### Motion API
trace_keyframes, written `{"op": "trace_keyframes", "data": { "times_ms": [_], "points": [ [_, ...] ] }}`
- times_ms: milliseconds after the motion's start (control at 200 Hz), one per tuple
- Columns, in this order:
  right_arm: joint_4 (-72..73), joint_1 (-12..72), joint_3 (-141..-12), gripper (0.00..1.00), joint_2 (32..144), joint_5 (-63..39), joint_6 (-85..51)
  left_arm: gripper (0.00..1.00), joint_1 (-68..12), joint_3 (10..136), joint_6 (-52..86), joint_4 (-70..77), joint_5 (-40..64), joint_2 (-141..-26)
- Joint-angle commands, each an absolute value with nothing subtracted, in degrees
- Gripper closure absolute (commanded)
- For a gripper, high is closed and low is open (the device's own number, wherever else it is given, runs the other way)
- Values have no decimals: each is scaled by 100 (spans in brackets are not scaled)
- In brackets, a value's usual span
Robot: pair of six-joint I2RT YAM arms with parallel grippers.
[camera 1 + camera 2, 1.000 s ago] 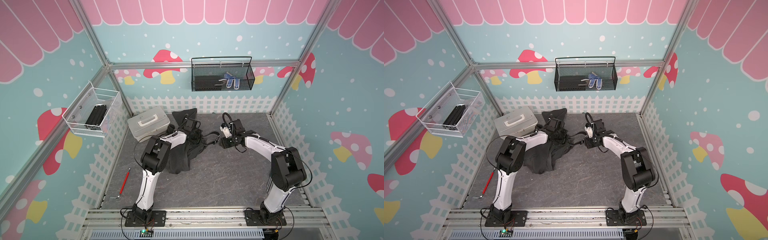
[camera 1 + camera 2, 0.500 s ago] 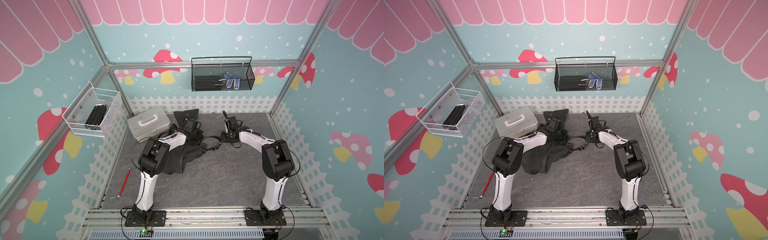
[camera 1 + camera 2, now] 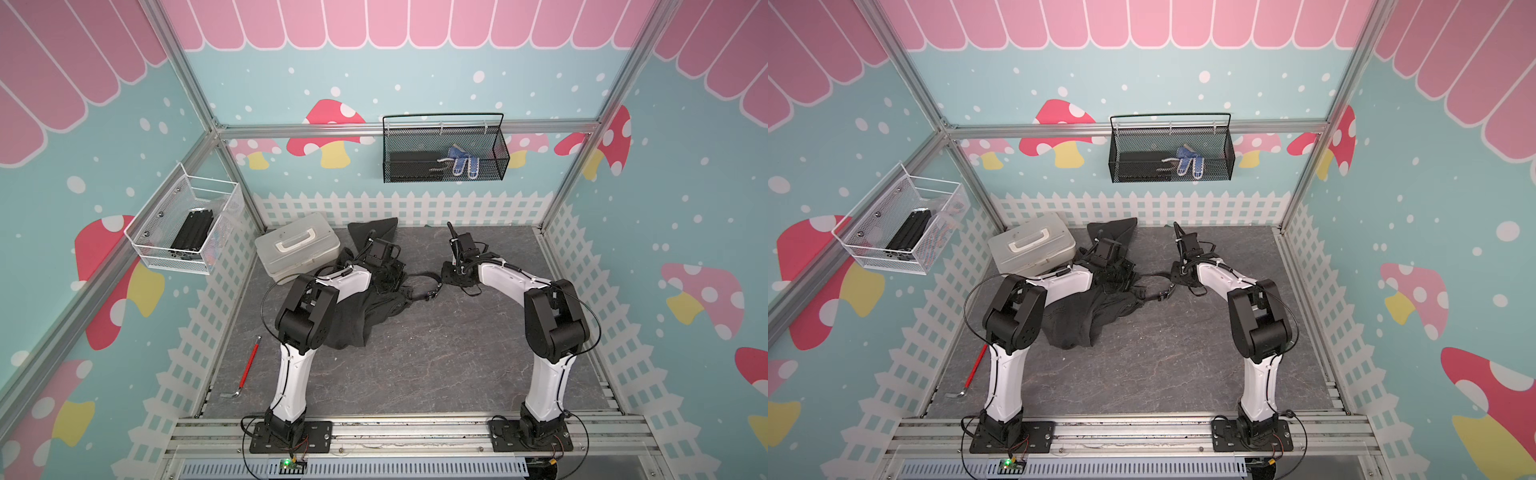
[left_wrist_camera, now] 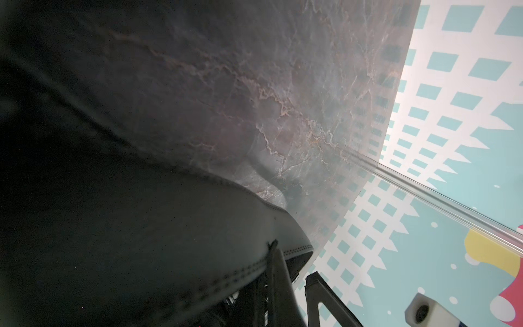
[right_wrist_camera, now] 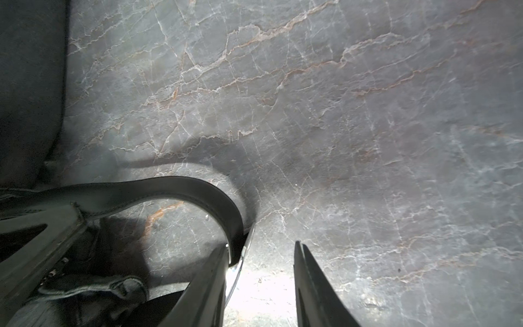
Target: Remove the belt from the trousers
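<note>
Belt (image 5: 181,186) against fingertip of right gripper (image 5: 261,247)

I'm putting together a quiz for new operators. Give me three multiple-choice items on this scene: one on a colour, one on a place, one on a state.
1. What colour is the lidded case? A white; B red; C black.
2. Where does the red-handled tool lie? A on the case; B flat on the table near its edge; C inside the case.
3. How do the jaws stand on the right gripper? A shut on the tool; B apart, the belt beside one finger; C shut on the case.
Key: 1 A, white in both top views; 2 B, it lies on the bare table; 3 B, the right wrist view shows a gap between the fingers.
</note>
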State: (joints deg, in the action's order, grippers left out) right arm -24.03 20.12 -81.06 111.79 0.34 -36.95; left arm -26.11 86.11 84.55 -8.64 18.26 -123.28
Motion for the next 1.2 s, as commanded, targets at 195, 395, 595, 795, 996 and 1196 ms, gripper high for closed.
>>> {"op": "trace_keyframes", "data": {
  "times_ms": [195, 395, 595, 795, 996, 1196],
  "points": [
    [-2250, 2135, -8026, 62, 11423, -177, -4034, 100, -2531, 8539, 8371, -964, 1714, -12177],
    [-2220, 2171, -8026, 67, 11470, -124, -4034, 100, -2527, 8598, 8367, -967, 1741, -12226],
    [-2101, 2171, -8039, 70, 11564, -142, -4043, 100, -2531, 8587, 8361, -967, 1758, -12228],
    [-2110, 2177, -8053, 79, 11671, -200, -4078, 100, -2523, 8574, 8359, -967, 1758, -12217],
    [-2117, 2175, -7990, 92, 11652, -231, -4097, 100, -2522, 8585, 8359, -965, 1749, -12209],
    [-2140, 2188, -7884, 100, 11642, -253, -4087, 100, -2396, 8911, 8436, -961, 1753, -12361]
  ]
}}
